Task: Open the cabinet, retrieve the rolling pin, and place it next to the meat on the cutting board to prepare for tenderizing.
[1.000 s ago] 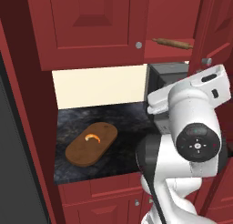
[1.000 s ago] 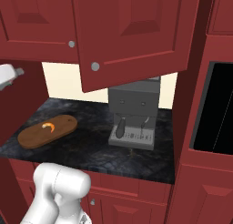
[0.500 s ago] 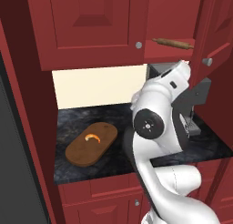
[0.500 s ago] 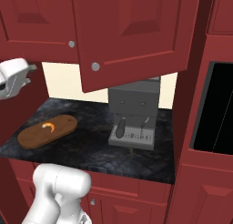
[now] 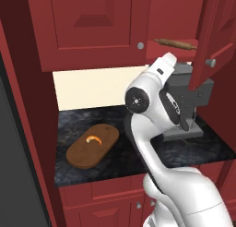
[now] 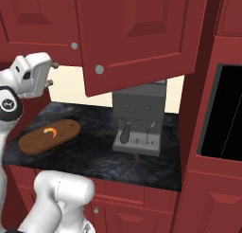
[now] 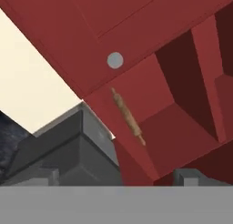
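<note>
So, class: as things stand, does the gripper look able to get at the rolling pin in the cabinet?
Probably yes. The right cabinet door is swung open, the rolling pin lies exposed on the shelf, and the open gripper is raised toward it with nothing between.

We see a dark red cabinet (image 5: 92, 27) with silver knobs and a light brown rolling pin (image 5: 175, 44) inside. Our brown cutting board (image 5: 92, 147) carries orange meat (image 5: 94, 139) on a mottled black counter (image 6: 94, 156), beside a grey coffee machine (image 6: 139, 116).

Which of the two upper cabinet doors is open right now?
The right-hand door of the cabinet is swung out, exposing the rolling pin on the shelf. The left door is shut flat.
</note>
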Motion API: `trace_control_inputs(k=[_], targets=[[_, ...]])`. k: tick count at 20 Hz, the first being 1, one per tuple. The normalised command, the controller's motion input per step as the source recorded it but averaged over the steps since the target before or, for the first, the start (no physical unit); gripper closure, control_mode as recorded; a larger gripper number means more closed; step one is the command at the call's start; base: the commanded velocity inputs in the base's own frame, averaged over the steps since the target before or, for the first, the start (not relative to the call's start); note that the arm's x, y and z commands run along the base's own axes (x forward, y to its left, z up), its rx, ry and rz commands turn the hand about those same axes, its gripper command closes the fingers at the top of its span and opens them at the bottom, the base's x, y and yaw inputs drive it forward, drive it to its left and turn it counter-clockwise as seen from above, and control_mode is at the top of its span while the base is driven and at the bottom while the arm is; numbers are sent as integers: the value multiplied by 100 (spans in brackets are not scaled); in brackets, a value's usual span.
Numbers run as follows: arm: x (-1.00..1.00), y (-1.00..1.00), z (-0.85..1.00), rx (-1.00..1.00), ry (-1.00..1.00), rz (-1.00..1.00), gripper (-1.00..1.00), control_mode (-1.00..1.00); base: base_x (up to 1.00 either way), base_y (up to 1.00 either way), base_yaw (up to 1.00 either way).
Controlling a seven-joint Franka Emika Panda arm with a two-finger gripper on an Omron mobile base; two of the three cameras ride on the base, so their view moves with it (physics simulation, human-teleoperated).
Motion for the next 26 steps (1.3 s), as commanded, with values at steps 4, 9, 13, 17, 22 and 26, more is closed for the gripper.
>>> trace_control_inputs(k=[4, 9, 13, 17, 22, 26], targets=[[55, -40, -6, -11, 19, -7, -100, -100, 0, 0, 0], [47, -44, -7, -9, 18, -5, -100, -100, 0, 0, 0], [36, -49, -4, -8, 17, -5, -100, -100, 0, 0, 0], [9, -64, 0, -4, 8, -5, -100, -100, 0, 0, 0], [-6, -81, -2, 0, 0, -9, -100, -100, 0, 0, 0], [-2, -81, 0, 0, 0, -9, -100, -100, 0, 0, 0]])
